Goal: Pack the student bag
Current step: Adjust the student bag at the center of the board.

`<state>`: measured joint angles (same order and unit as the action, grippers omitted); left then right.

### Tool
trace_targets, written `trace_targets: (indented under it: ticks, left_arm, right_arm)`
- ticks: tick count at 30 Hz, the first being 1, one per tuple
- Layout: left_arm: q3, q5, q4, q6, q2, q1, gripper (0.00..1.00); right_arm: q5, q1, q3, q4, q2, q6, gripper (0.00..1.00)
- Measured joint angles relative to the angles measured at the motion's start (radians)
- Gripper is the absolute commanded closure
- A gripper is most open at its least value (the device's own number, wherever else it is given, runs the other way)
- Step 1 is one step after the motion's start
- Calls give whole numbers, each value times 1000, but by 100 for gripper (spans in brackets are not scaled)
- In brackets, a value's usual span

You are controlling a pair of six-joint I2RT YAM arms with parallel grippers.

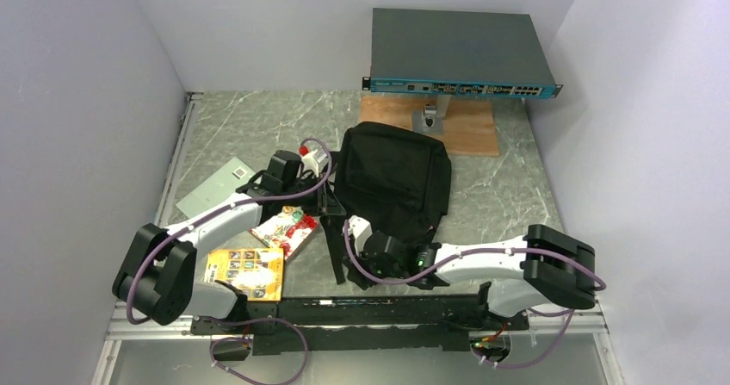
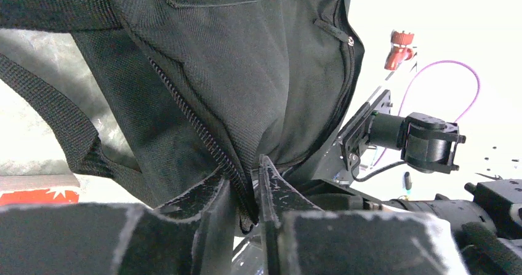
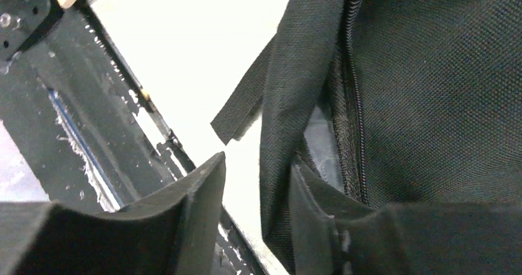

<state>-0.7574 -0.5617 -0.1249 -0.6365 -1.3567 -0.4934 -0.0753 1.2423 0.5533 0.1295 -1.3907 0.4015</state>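
Note:
The student bag (image 1: 392, 178), a black fabric backpack, lies flat in the middle of the table. My left gripper (image 1: 325, 197) is at its left edge. In the left wrist view the jaws (image 2: 245, 171) stand close together around the bag's zipper edge (image 2: 203, 130), which touches both fingers. My right gripper (image 1: 360, 230) sits at the bag's near left corner. Its jaws (image 3: 258, 162) are open: the bag's rim (image 3: 280, 103) lies against the right finger (image 3: 311, 195), while the left finger (image 3: 197, 189) stands apart from it. A loose strap end (image 3: 237, 118) hangs beside the rim.
A flat grey box with a teal front (image 1: 460, 51) stands on a mount over a wooden board (image 1: 469, 131) at the back. Left of the bag lie a grey card (image 1: 215, 187), a colourful packet (image 1: 284, 230) and a yellow box (image 1: 245, 273).

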Motion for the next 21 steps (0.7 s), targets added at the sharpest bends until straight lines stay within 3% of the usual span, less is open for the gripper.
trace_targets:
  ticks: [5,12,21]
  left_arm:
    - [35,-12,50,-24,19,4,99]
    - [50,-21,68,-38,53,4,100]
    - [50,-21,59,-37,71,4,100]
  right_arm:
    - [-6,11,3,-69,100,-10,35]
    - [-95,9,90,-222,301,-22,22]
    - [-346,-82,192,-349,220,-57,24]
